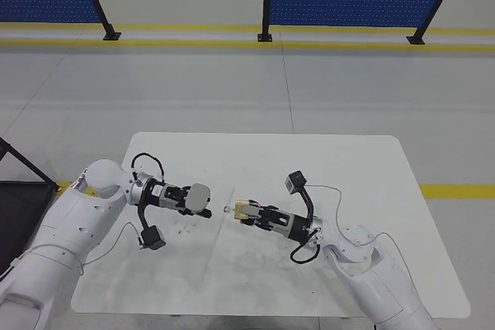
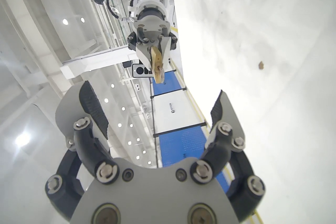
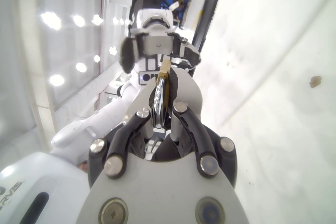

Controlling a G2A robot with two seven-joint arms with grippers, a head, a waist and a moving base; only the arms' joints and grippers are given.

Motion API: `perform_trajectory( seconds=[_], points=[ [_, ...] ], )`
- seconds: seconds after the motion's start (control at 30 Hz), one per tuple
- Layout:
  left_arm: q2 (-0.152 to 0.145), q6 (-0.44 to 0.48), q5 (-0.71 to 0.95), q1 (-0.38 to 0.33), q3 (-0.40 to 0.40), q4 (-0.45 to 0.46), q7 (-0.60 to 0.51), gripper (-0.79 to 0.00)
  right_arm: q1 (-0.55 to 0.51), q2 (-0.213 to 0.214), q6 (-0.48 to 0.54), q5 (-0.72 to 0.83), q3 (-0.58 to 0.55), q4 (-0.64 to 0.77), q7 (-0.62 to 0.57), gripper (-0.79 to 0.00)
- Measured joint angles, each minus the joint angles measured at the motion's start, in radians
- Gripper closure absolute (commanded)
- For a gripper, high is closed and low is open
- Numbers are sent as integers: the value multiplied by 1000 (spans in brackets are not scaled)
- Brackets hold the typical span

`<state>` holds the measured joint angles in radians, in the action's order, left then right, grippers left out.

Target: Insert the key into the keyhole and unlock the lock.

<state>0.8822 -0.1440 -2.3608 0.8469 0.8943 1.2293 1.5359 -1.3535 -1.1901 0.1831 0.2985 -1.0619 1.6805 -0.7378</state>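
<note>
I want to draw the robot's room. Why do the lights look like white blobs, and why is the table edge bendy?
Right wrist view: the ceiling lights flare into blobs past the right gripper holding the lock. Left wrist view: the wide lens bows the table edge, and the tabletop glares white. Top view: even light, straight lines.

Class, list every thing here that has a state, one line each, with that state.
left gripper: open, empty.
right gripper: shut on the lock.
lock: held in the air above the table; locked or unlocked cannot be told.
key: seemingly the small metal piece at the lock's free end; seating unclear.
</note>
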Motion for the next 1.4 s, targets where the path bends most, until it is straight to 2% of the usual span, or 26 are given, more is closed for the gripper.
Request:
perform_trajectory(
  seconds=[0.03, 0.13, 0.3, 0.4, 0.57, 0.77, 0.87, 1.0, 1.13, 1.27, 1.4],
  points=[
    [0, 19, 22, 0, 0, 0, 1, -785, 0, 0, 0, 0, 0, 0, 0, 0],
    [0, -20, 25, 1, 0, 0, -1, -785, 0, 0, 0, 0, 0, 0, 0, 0],
    [0, -22, 24, 1, 1, 0, -1, -785, 0, 0, 0, 0, 0, 0, 0, 0],
    [-3, 15, 52, 2, 23, 19, -46, -785, 0, 0, 0, 0, 0, 0, 0, 0],
    [-15, 220, 156, -28, 81, 61, -84, -785, 0, 0, 0, 0, 0, 0, 0, 0],
    [-11, 540, 240, -77, 59, 58, -133, -785, 0, 0, 0, 0, 0, 0, 0, 0],
    [-7, 695, 325, -99, 11, 39, -261, -785, 0, 0, 0, 0, 0, 0, 0, 0],
    [-10, 838, 491, -118, -41, 56, -409, -785, 0, 0, 0, 0, 0, 0, 0, 0],
    [-35, 1051, 712, -133, -94, 83, -623, -785, 0, 0, 0, 0, 0, 0, 0, 0],
    [-63, 1158, 906, -112, -146, 91, -757, -785, 0, 0, 0, 0, 0, 0, 0, 0],
    [-109, 1156, 900, -146, -247, 79, -727, -785, 0, 0, 0, 0, 0, 0, 0, 0]
  ],
)
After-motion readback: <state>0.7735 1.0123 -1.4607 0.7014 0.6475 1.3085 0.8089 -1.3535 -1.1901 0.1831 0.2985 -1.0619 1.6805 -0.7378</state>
